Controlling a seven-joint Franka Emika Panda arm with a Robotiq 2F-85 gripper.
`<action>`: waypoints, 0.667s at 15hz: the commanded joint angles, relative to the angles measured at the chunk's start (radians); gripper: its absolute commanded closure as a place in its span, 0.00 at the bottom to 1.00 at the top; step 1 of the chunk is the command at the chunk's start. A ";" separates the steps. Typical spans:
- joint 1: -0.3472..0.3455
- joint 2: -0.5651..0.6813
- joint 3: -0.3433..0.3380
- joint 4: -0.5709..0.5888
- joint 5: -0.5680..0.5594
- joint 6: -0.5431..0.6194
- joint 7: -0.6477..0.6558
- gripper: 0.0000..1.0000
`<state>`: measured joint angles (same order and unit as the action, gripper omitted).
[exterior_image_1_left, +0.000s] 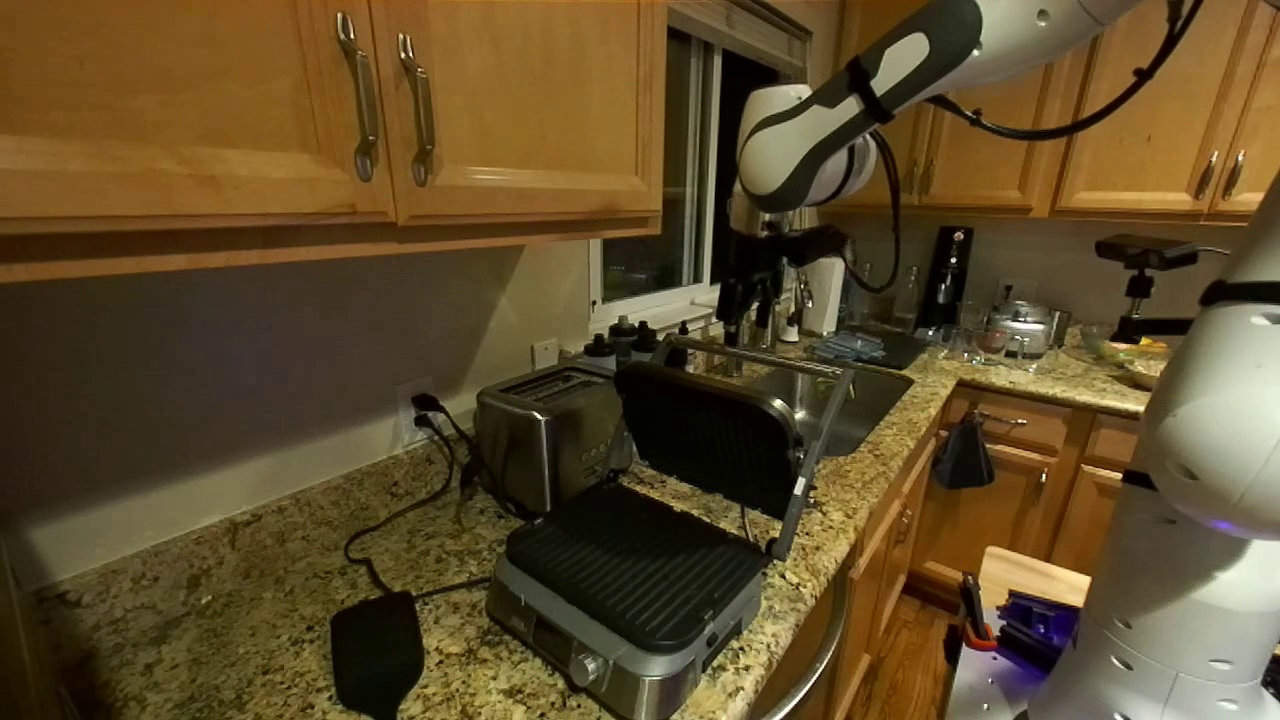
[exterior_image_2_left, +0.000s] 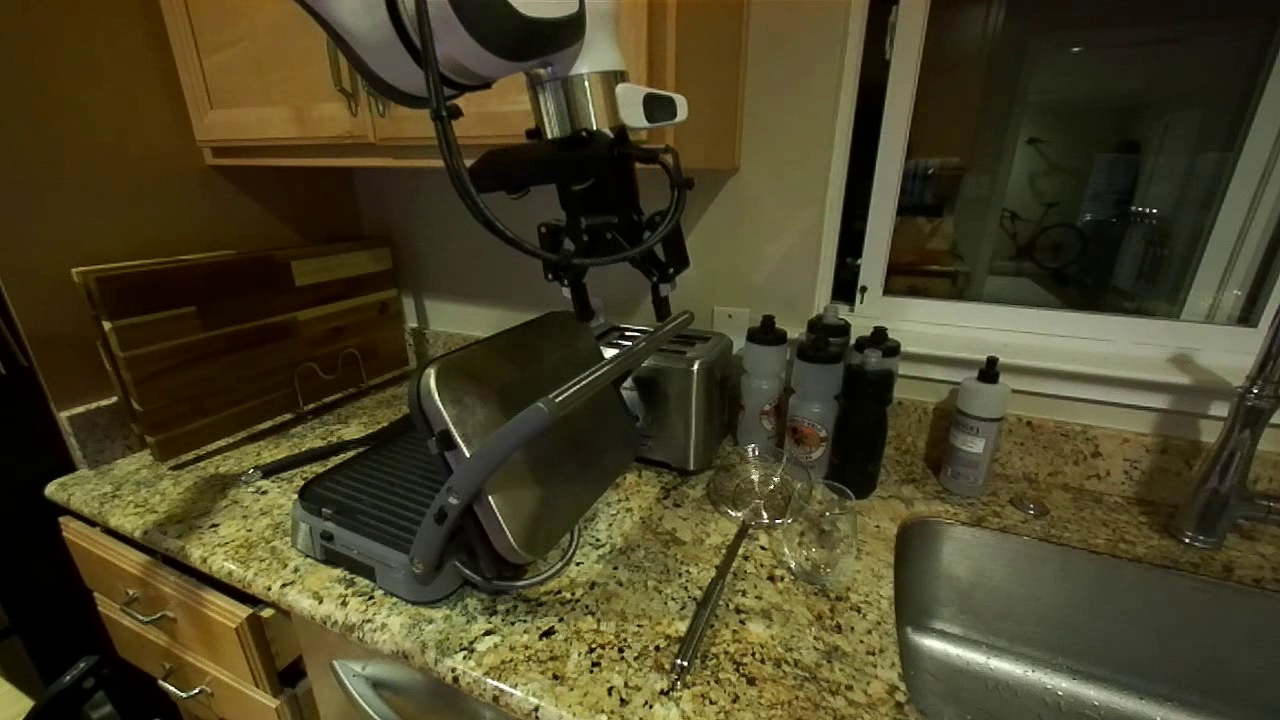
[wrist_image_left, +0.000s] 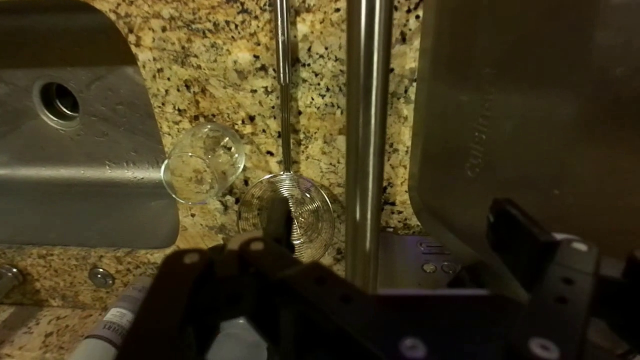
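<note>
Black two-fingered gripper: jaws apart, empty, above the straight, round silver metal handle of the open grey-and-black ridged grill; handle's long axis runs crosswise to the jaws' closing direction.

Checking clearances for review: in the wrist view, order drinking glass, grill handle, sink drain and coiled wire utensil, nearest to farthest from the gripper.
1. Grill handle, shown within the open gripper
2. Coiled wire utensil, image-left of the handle
3. Drinking glass, further left
4. Sink drain, farthest left
</note>
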<state>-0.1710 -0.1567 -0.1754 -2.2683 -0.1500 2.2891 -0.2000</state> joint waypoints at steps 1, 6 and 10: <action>0.003 0.035 -0.011 0.020 0.007 0.016 -0.063 0.00; -0.002 0.105 -0.014 0.049 0.014 0.033 -0.088 0.00; -0.007 0.174 -0.013 0.085 0.033 0.030 -0.099 0.00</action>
<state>-0.1721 -0.0276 -0.1825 -2.2150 -0.1428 2.3095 -0.2643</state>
